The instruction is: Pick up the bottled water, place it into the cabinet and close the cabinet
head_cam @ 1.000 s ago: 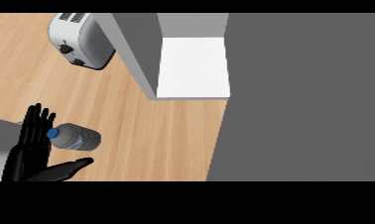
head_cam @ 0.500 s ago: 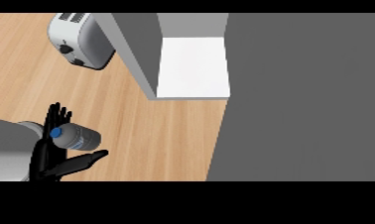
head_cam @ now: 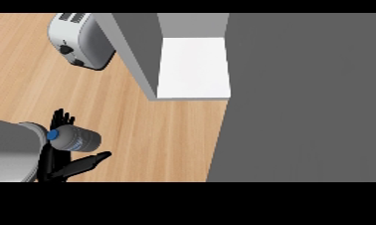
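Left hand — black, at the lower left of the head view, at the end of a grey forearm that enters from the left edge and is cut off there. The fingers rise behind the clear plastic water bottle with a blue cap and the thumb stretches out to the right below it, so the bottle sits in the crook between them. The fingers look fairly straight rather than wrapped round the bottle, so the hand reads as open against it; the palm is mostly hidden by the bottle and forearm, and actual contact cannot be confirmed.

The bottle lies tilted, cap toward the left and the forearm, body toward the right. Whether it rests on the light wooden counter top or is lifted clear of it cannot be told from this steep angle.

Right hand: not in view.

Further out, the grey cabinet stands well apart from the bottle, toward the upper middle. Its white inner shelf is exposed, and only a part of the inside is visible. A broad dark grey panel fills the right side of the view and hides whatever lies beneath it — its nature is hard to make out.

A silver toaster with black knobs stands on the counter at upper left, just beside the cabinet's left wall, its top cut off.
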Tool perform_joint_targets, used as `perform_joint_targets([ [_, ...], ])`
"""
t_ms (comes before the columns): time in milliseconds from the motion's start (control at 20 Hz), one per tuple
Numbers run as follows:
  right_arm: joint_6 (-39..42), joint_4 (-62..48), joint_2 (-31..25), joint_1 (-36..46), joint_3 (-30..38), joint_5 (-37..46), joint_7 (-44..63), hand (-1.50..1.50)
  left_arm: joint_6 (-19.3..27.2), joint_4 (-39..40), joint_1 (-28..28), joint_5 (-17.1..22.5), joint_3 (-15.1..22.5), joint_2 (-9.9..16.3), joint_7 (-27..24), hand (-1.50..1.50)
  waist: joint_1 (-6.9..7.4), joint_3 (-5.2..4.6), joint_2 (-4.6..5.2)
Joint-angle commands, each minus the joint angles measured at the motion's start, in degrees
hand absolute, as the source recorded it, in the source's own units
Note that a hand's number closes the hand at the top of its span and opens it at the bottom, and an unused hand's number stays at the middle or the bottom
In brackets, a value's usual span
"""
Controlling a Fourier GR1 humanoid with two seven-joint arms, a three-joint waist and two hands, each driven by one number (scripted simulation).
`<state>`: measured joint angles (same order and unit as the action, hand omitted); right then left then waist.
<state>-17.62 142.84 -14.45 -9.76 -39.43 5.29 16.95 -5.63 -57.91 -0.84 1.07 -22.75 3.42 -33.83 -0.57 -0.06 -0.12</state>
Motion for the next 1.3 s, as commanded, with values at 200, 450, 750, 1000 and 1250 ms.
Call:
perform_joint_targets([
  [200, -0.4, 6.9, -2.3, -2.2, -2.1, 5.4, 1.8, -1.50, -1.8, 9.8, -0.7, 1.3, -0.3, -0.1, -8.3, -1.50, -0.03, 0.01, 0.00],
  [450, -2.1, 4.4, -1.3, 1.2, 0.0, 5.0, 2.8, -1.50, -5.2, 13.7, -4.6, 3.4, -1.4, 3.2, -10.4, -1.50, 0.09, 0.00, 0.07],
  [750, -3.9, 5.6, -0.6, 2.9, -2.4, 7.6, 6.3, -1.50, -8.6, 13.0, -4.3, 6.5, -1.0, 2.6, -10.2, 1.50, 0.28, 0.00, 0.00],
  [1000, -5.1, 7.6, -3.3, -1.3, -7.6, 11.0, 3.9, -1.50, -8.6, 17.7, -6.3, 7.2, -1.2, 1.7, -12.6, 1.50, -0.33, -0.04, -0.10],
  [1250, -3.5, 7.0, -4.3, 1.6, -1.7, 5.4, 4.8, -1.50, -9.4, 15.1, -7.5, 8.1, 1.0, 0.1, -11.2, 1.50, 0.22, 0.04, -0.04],
])
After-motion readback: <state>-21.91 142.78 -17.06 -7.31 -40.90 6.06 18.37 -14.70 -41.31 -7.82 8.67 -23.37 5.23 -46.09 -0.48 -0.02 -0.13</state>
